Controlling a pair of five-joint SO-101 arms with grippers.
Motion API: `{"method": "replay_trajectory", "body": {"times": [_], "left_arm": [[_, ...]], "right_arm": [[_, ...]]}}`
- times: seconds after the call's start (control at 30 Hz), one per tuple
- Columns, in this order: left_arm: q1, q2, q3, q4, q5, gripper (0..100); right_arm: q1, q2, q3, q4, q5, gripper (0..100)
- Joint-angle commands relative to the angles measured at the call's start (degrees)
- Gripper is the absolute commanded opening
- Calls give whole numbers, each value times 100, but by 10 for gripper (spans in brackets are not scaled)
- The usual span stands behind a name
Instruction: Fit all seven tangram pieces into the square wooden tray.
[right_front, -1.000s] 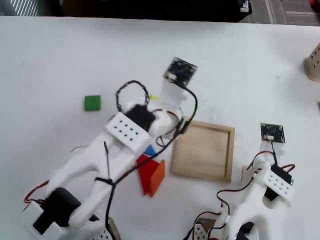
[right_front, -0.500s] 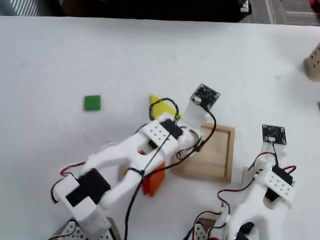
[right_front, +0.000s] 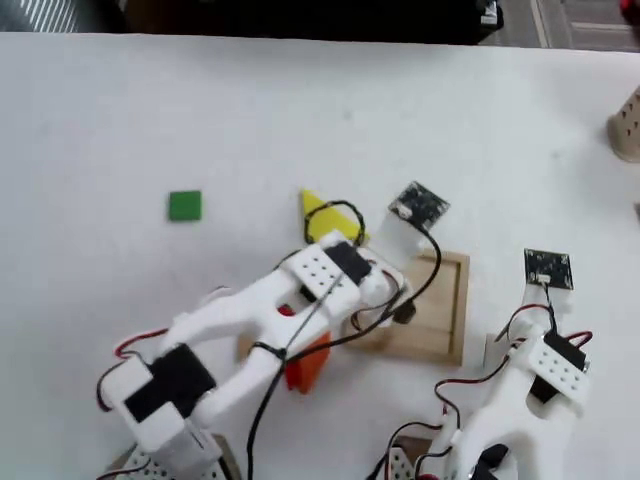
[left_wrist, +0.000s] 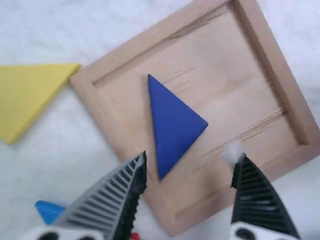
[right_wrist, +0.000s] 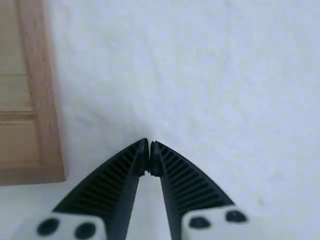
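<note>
Left wrist view: square wooden tray (left_wrist: 260, 65) seen from above, and a dark blue triangle (left_wrist: 175, 125) lies flat on its floor. High view does not show that triangle; the left arm (right_front: 270, 310) lies across that side of the tray (right_front: 462, 300) and hides it.

Left tool (left_wrist: 190, 162): fingers wide apart, nothing between them. It hangs over the tray, and one point of the blue triangle falls in the gap. Cannot tell whether either fingertip touches wood.

Yellow triangle (left_wrist: 30, 95) is on the worktop, just beside a tray corner. High view has it (right_front: 328, 215) off the far-left corner of the tray, partly under the arm's cable. A small light-blue piece (left_wrist: 50, 210) sits on the worktop outside the tray, half hidden behind one finger.

High view adds what the wrist cameras miss: a green square (right_front: 185, 205) alone on the white worktop (right_front: 150, 120), well apart from the tray. An orange piece (right_front: 312, 360) shows beneath the left arm, near the tray's near-left side.

Right wrist view: right tool (right_wrist: 150, 150) is closed, tips together, gripping nothing, above bare worktop. One tray rim (right_wrist: 40, 100) shows at the side of it, apart from the tips. High view places the right arm (right_front: 540, 370) at the near-right, beside the tray.
</note>
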Motion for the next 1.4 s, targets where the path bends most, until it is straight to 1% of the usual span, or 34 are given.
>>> {"method": "replay_trajectory", "body": {"times": [0.0,0.1,0.17,0.23,0.3,0.37,0.47,0.5,0.57,0.67,0.8,0.87,0.97,1.07,1.13,1.27,1.37], "left_arm": [[-585,-945,-237,396,448,277],[-989,-1033,-149,378,1011,277],[-1200,-971,9,114,1380,278],[-1349,-822,158,-229,1530,278],[-1385,-620,149,-343,1530,259],[-1358,-409,18,-334,1530,187],[-1358,-154,-185,-334,1530,33],[-1358,-110,-237,-334,1530,12],[-1288,-48,-308,-334,1530,50],[-998,-57,-308,-413,1530,23],[-400,-13,-281,-800,1521,23],[-207,-13,-246,-1002,1521,23],[-198,57,-246,-1046,1521,23],[-426,338,-308,-1116,1530,23],[-514,532,-308,-1371,1538,23],[-462,840,-316,-1635,1547,23],[-435,1015,-536,-1635,1556,23]], "right_arm": [[13,-180,-44,66,70,18],[13,-180,-44,66,70,18],[-13,-180,-44,66,70,18],[-110,-180,-26,66,70,18],[-127,-180,-26,66,70,18],[-136,-180,-26,66,70,18],[-136,-180,-26,66,70,18],[-136,-180,-18,66,70,18],[-136,-180,-18,66,70,18],[-136,-180,-18,66,70,18],[-136,-180,-18,66,70,18],[-136,-180,-18,66,70,18],[-136,-180,-18,66,79,18],[-136,-180,-18,66,79,18],[-136,-180,-18,66,79,18],[-136,-180,-18,66,79,18],[-136,-180,-18,66,79,18]]}}
